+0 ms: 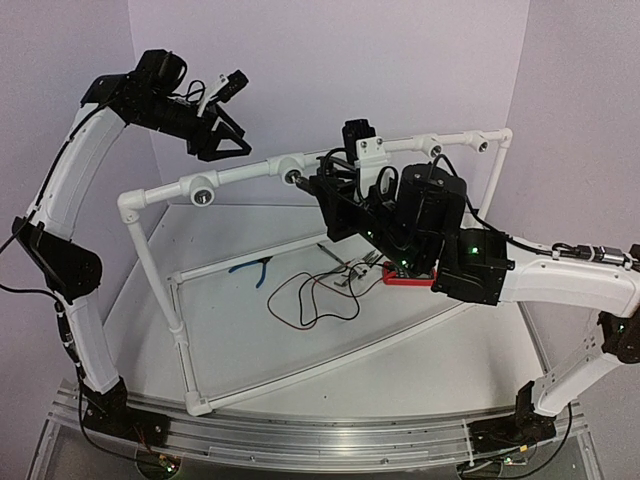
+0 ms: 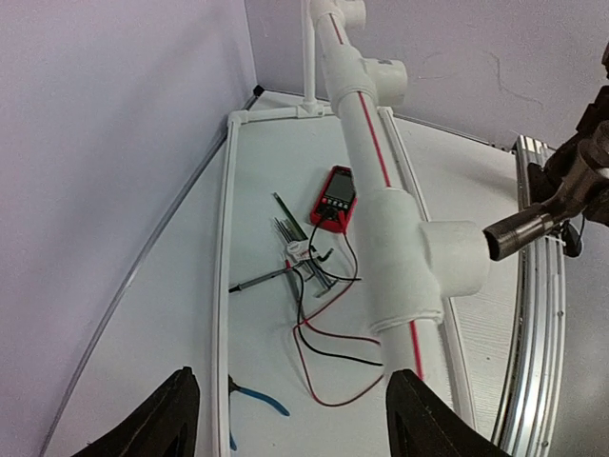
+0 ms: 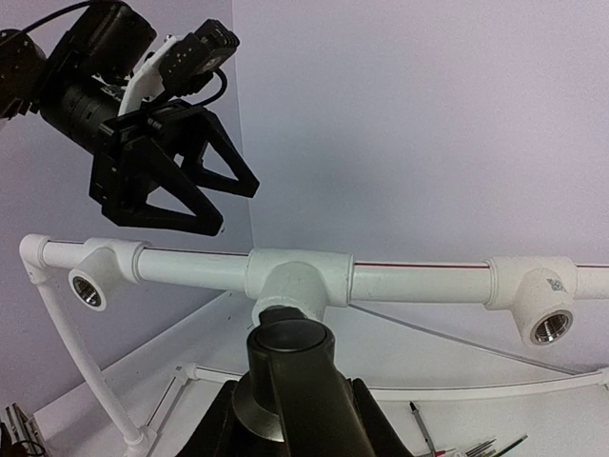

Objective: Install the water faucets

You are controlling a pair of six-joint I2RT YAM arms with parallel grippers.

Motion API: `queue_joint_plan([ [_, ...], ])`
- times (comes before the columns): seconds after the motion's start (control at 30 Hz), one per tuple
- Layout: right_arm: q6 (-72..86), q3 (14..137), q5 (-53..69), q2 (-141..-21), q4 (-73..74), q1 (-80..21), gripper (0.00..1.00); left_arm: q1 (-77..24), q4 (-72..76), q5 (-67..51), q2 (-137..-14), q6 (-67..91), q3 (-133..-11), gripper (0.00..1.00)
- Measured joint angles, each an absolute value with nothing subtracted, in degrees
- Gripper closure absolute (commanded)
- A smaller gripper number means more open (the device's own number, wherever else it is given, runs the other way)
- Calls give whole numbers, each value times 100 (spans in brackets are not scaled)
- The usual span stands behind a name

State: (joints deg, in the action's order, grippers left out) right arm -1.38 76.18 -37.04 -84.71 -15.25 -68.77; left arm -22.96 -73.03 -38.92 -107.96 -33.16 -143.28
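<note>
Holds the left gripper [image 1: 228, 151] high over the left end of the pipe frame [image 1: 245, 176], jaws spread, empty, well apart from the work. Grips the water faucet [image 2: 533, 224] in the right gripper [image 3: 295, 419], jaws clenched on its body, long axis lined up with the second socket [image 2: 455, 262] from the left, tip at its mouth. Calls for a straight push and turning; leaves open room around, multimeter [image 1: 408, 277] below on the table [image 1: 400, 350].

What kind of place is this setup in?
Probably a robotics lab bench with a plumbing mock-up: white plastic pipe frame with threaded sockets, red handheld multimeter with leads, dark grey metal faucet in the right gripper.
</note>
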Motion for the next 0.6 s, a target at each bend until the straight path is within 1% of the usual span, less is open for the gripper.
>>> queue_joint_plan([
  [0.27,-121,7640,-3654,-8472,-1492,-6877,100,-2709,-7629,-3494,-10391,-3307,-14218,30],
  [0.4,-121,7650,-3617,-8477,-1492,-6877,100,-3112,-7659,-2868,-10053,-3366,-13859,29],
  [0.6,-124,7754,-3569,-8574,-1485,-6877,100,-3704,-7669,-2073,-9905,-3468,-13459,28],
])
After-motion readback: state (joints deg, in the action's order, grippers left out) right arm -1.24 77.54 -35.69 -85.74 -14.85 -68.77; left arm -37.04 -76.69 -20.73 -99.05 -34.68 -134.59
